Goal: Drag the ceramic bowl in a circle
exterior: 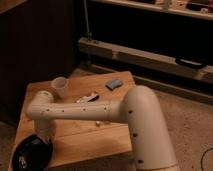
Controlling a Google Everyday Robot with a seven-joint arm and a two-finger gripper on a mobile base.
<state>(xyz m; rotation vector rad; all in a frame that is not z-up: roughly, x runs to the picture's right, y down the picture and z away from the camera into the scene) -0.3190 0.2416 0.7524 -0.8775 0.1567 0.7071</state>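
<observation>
The ceramic bowl [31,153], a wide glossy black dish with pale specks, sits at the near left corner of the wooden table [90,137], overhanging the front edge. My white arm reaches left across the table and bends down over the bowl. The gripper [41,137] is at the bowl's far rim, mostly hidden behind the arm's wrist. A small translucent white cup [59,87] stands upright at the table's far left, well away from the bowl.
A blue sponge-like object [114,83] lies at the far right of the table. A small pale item [97,122] lies under the arm near mid-table. A dark cabinet stands to the left, shelving and a bench behind. Carpet lies to the right.
</observation>
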